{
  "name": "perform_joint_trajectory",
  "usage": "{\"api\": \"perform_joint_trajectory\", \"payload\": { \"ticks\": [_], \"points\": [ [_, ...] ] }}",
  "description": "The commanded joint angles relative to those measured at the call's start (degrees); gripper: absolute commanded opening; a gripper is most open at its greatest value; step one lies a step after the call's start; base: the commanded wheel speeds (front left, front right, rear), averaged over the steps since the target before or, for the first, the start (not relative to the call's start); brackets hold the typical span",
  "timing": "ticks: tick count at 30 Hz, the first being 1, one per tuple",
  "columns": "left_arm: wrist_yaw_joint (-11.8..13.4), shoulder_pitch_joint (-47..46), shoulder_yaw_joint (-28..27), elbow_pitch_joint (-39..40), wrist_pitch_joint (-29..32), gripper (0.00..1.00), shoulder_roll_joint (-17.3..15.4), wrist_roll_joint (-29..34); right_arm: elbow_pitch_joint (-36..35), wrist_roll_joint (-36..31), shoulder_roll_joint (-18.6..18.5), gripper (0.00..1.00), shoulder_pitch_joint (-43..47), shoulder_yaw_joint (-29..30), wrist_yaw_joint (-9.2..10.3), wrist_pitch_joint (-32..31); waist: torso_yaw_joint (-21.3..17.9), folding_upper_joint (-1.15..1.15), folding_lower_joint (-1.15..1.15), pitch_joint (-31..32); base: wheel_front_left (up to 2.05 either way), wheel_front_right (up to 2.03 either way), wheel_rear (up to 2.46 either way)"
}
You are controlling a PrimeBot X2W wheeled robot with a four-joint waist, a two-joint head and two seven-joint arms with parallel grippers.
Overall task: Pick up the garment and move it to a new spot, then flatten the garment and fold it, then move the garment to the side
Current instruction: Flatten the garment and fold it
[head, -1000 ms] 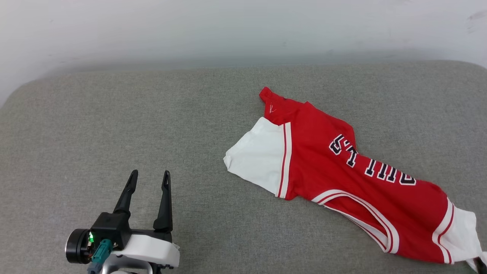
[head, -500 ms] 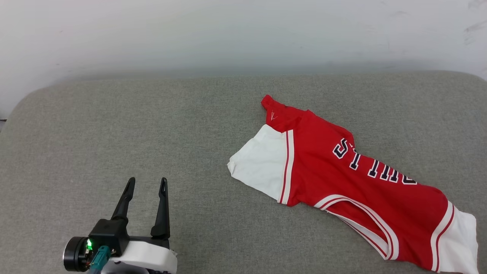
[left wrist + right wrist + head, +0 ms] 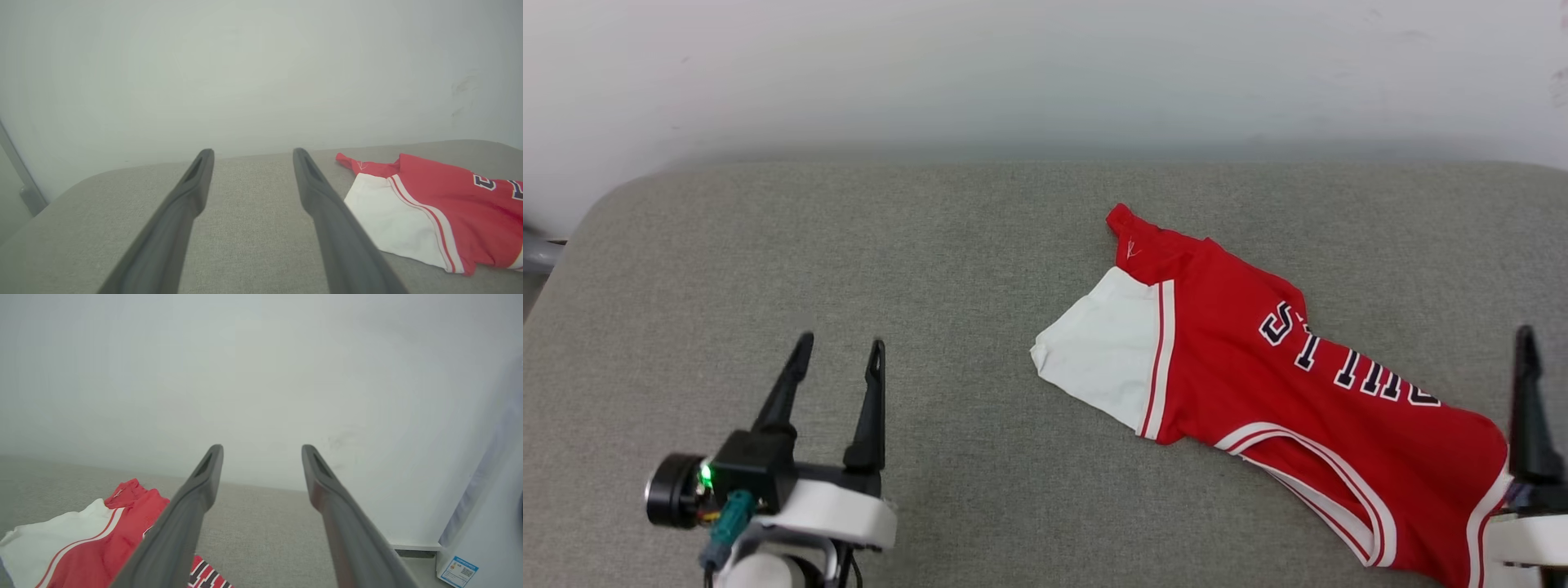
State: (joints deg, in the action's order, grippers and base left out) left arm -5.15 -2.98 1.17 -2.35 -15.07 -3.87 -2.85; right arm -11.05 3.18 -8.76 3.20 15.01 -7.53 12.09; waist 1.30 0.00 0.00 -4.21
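Head view: red garment lies crumpled; left gripper and right gripper, jaws spread, empty. Grabbing one layer risks bunching it.

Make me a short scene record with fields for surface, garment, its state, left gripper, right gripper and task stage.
surface: grey fabric-covered surface against a white wall
garment: red jersey, white sleeve pointing to the robot's left, lettering face up
state: rumpled, not flat or folded, on the robot's right half of the surface
left gripper: jaws open, empty, well apart from the garment
right gripper: jaws open, empty, by the garment's near right end
task stage: flattening and folding not yet done
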Motion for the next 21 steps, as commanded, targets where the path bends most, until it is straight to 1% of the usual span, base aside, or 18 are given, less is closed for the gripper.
{"api": "perform_joint_trajectory", "payload": {
  "ticks": [1, 3, 6, 7, 10, 12, 15, 17, 21],
  "points": [
    [-0.67, -2.35, 0.05, -0.01, -0.15, 1.00, -1.01, 0.16, 0.23, -0.20, 1.08, 1.00, -0.75, -1.95, 0.08, 0.78, 0.06, 0.00, 0.00, -0.22, 0.00, 0.00, 0.00],
    [-1.27, -4.72, 0.58, -0.41, -0.15, 1.00, -2.16, 0.02, 1.15, -0.15, 2.24, 1.00, -0.60, -4.57, 0.08, 1.22, -0.09, 0.00, 0.00, -0.54, 0.00, 0.00, 0.00],
    [-1.91, -9.47, 2.03, -1.91, -0.15, 1.00, -4.00, -1.18, 3.84, 0.39, 3.03, 1.00, -0.93, -8.49, 0.08, 1.94, -0.41, 0.00, 0.00, -1.37, 0.00, 0.00, 0.00],
    [-1.91, -9.47, 2.03, -1.91, -0.15, 1.00, -4.00, -1.18, 3.84, 0.39, 3.03, 1.00, -0.93, -8.49, 0.08, 1.94, -0.41, 0.00, 0.00, -1.37, 0.00, 0.00, 0.00],
    [-2.19, -14.86, 5.06, -5.14, -0.15, 1.00, -6.74, -2.37, 6.42, 0.62, 3.51, 1.00, -1.30, -11.16, 0.08, 2.64, -0.95, 0.00, 0.00, -2.46, 0.00, 0.00, 0.00],
    [-2.30, -19.35, 8.69, -7.54, -0.01, 1.00, -8.95, -4.11, 8.10, -0.19, 3.56, 1.00, -1.70, -12.77, 0.08, 2.78, -1.48, 0.00, 0.00, -3.24, 0.00, 0.00, 0.00],
    [-2.29, -26.03, 15.27, -10.52, 4.57, 1.00, -12.32, -9.95, 10.09, 0.07, 3.68, 1.00, -2.74, -13.90, 0.08, 3.05, -2.38, 0.00, 0.00, -4.40, 0.00, 0.00, 0.00],
    [-2.30, -29.95, 20.24, -12.29, 10.64, 1.00, -14.98, -14.40, 10.60, -0.15, 3.57, 1.00, -3.46, -14.27, 0.08, 3.13, -3.03, 0.00, 0.00, -5.23, 0.00, 0.00, 0.00],
    [-2.32, -38.50, 28.66, -14.35, 23.20, 1.00, -18.85, -24.58, 10.13, -0.91, 3.44, 1.00, -4.90, -14.65, 0.08, 3.11, -4.39, 0.00, 0.00, -6.91, 0.00, 0.00, 0.00]
  ]
}}
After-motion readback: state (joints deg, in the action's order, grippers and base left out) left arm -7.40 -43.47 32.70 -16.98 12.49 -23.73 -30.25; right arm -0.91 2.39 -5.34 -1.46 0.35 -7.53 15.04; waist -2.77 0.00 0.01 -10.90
